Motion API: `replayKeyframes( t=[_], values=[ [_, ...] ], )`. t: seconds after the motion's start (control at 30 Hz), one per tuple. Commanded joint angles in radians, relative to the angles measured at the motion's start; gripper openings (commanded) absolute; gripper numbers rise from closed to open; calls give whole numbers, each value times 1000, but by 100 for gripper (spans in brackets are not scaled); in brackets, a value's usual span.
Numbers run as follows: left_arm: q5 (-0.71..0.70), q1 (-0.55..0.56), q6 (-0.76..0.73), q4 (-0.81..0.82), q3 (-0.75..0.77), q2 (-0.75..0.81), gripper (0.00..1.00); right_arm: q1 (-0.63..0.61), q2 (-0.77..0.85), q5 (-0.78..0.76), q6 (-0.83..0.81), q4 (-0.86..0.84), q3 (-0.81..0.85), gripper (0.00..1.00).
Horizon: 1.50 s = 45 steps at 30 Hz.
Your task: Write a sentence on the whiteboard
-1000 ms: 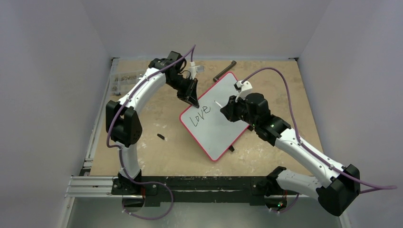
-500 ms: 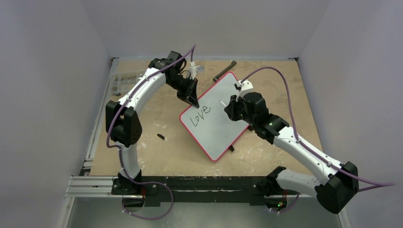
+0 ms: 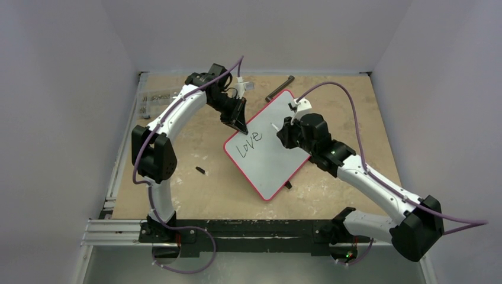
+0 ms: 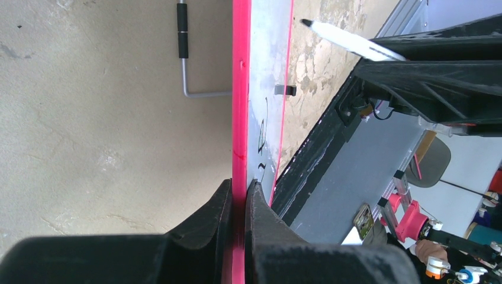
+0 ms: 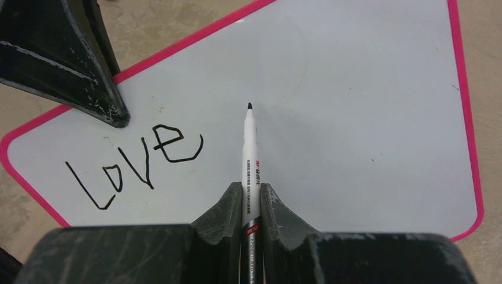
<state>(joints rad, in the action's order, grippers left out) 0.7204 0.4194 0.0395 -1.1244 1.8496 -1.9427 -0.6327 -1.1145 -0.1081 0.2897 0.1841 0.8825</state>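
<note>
We see the whiteboard (image 3: 273,165) held above the worktop (image 3: 201,148), the sentence (image 5: 135,164) near its left corner reading only "Love". Our left pincer (image 4: 240,184) clamps its red rim; our right pincer (image 5: 251,188) grips a marker (image 5: 249,148), tip above its middle.

Right wrist view: fingers of the right claw (image 5: 251,188) are swallowing the rear of the marker (image 5: 248,148); the label print is running too small to read. Tip contact with the whiteboard (image 5: 355,118) is not resolving in any view. The claw body is covering the board's near edge. Left wrist view: the board is showing edge-on, so the sentence (image 4: 264,121) is collapsing into unreadable squiggles; the left claw (image 4: 239,184) is pinching the rim, still showing between its fingers. Top view: a small black item (image 3: 200,170) on the worktop (image 3: 331,94) is reading too small to identify.
</note>
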Motion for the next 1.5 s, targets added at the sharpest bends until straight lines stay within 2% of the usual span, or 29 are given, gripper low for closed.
replayKeyframes(
  t=[0.0,0.27,0.67,0.97,1.27,1.47],
  values=[
    [-159,-13,-61,5,-7,42,0,19,-40,41,-20,-62,40,0],
    [-159,-13,-61,6,-6,41,0,81,-55,105,-23,-95,40,0],
    [-160,-13,-60,6,-6,43,0,85,-115,210,-29,-97,55,0],
    [-160,-13,-58,6,-6,41,0,85,-96,269,-39,-80,24,0],
    [-156,-13,-59,6,-5,43,0,85,-44,275,-29,-38,-47,0],
    [-156,-13,-59,6,-6,43,0,86,-41,212,-6,-20,-49,0]
  ],
)
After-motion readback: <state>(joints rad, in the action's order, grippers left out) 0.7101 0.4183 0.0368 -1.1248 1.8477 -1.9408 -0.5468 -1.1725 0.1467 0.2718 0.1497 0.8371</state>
